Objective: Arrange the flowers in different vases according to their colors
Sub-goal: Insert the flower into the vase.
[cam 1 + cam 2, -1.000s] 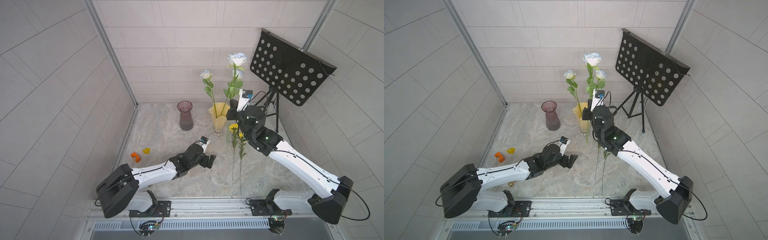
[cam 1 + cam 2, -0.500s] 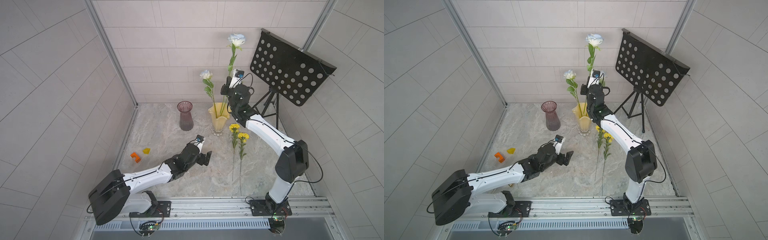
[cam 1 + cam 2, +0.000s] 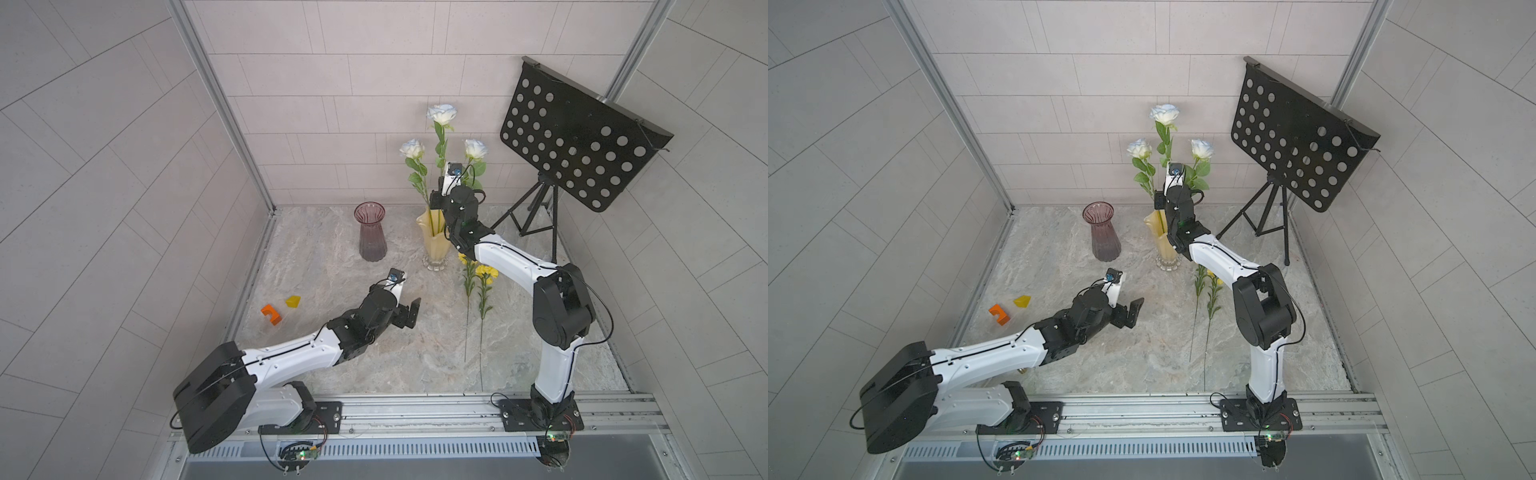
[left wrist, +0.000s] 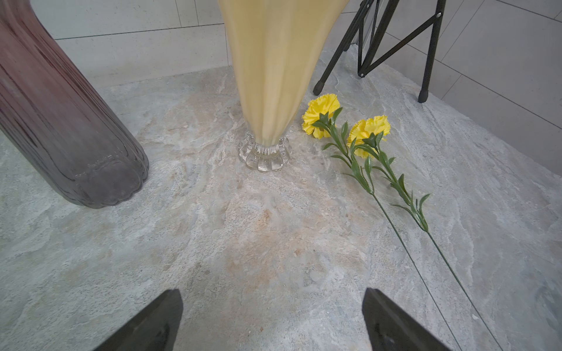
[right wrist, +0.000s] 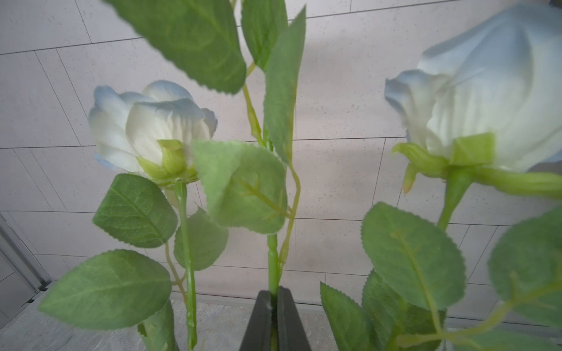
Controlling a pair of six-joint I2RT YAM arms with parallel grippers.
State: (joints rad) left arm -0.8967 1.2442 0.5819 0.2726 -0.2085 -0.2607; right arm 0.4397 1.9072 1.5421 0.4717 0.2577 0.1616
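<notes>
Three white roses stand in the pale yellow vase [image 3: 434, 243] [image 3: 1166, 249] at the back: a tall rose [image 3: 442, 113] [image 3: 1165, 113] between two shorter roses [image 3: 412, 148] [image 3: 475, 148]. My right gripper [image 3: 436, 199] [image 5: 275, 304] is shut on the tall rose's stem just above the rim. The purple vase [image 3: 371, 232] [image 4: 60, 121] stands empty to the left of the yellow vase. Two yellow flowers [image 3: 486, 271] [image 4: 324, 109] lie on the table beside the yellow vase. My left gripper [image 3: 405, 316] [image 4: 272, 291] hovers open, low over the table in front of both vases.
A black perforated music stand [image 3: 577, 137] on a tripod [image 3: 540, 216] fills the back right corner. An orange block [image 3: 271, 313] and a yellow block [image 3: 293, 301] lie near the left wall. Tiled walls close in three sides.
The right gripper lifted the tall white rose high, then brought it down so that its stem sits in the yellow vase. The left arm shifted slightly.
</notes>
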